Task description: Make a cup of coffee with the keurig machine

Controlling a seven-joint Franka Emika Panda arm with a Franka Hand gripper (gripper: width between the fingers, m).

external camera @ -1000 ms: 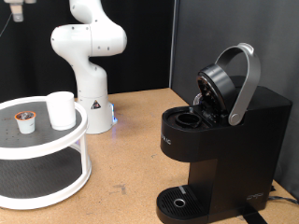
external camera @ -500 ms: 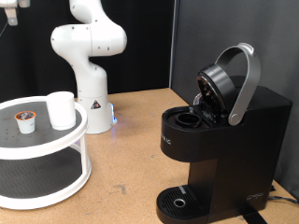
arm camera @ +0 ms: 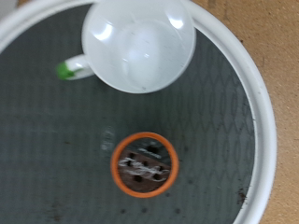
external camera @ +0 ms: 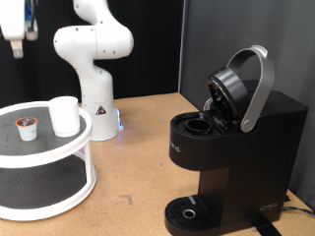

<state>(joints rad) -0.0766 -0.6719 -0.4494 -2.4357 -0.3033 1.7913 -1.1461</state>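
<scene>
The white cup [external camera: 64, 115] stands on the top shelf of a round white two-tier stand [external camera: 59, 147] at the exterior view's left. A small pod with a brown top [external camera: 27, 128] sits beside it. The black keurig machine [external camera: 236, 147] stands at the right with its silver-handled lid [external camera: 258, 88] raised and the pod chamber open. My gripper [external camera: 15, 44] hangs high above the stand at the top left, mostly cut off by the frame edge. The wrist view looks straight down on the cup [arm camera: 138, 45] and the pod [arm camera: 143, 165]; no fingers show there.
The white robot base [external camera: 91, 59] stands behind the stand. A bare wooden table [external camera: 138, 157] lies between stand and machine. The stand's white rim [arm camera: 264, 121] rings a dark mat. A small green thing [arm camera: 65, 68] shows beside the cup.
My gripper has come down into view at the exterior view's top left, above the stand. The cup, pod and machine have not moved.
</scene>
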